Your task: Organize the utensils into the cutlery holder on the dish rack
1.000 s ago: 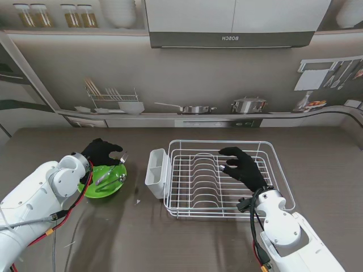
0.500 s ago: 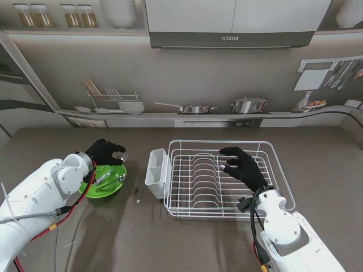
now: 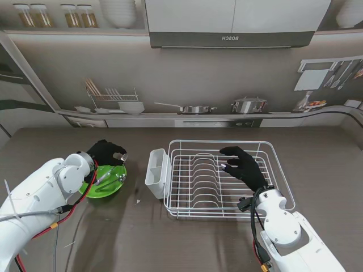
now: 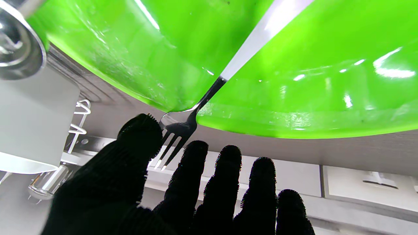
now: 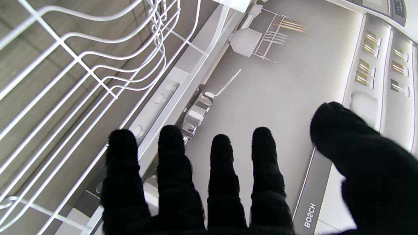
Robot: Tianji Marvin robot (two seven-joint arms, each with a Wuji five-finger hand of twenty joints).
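A slim steel fork [image 4: 183, 125] leans on the glossy green bowl [image 3: 108, 184] — tines between left hand [image 3: 106, 152] thumb and forefinger, grip uncertain. Right hand [image 3: 243, 164], fingers spread, hovers over the white wire rack [image 3: 227, 180].

- Stand view: even, soft indoor light; the desk [image 3: 187, 238] is mid-toned, with no hard glare.
- Faint, diffuse shadows lie on the desk beside the green bowl [image 3: 105, 184] and under the dish rack [image 3: 227, 178].
- Left wrist view: the bowl is very close, strongly saturated, with white specular streaks and spots on its glossy wall; the fork [image 4: 178, 130] tines are sharp.
- Black gloved fingers [image 4: 225, 182] show almost no surface detail.
- Right wrist view: the nearest rack wires are slightly soft and straight lines bow toward the edges.
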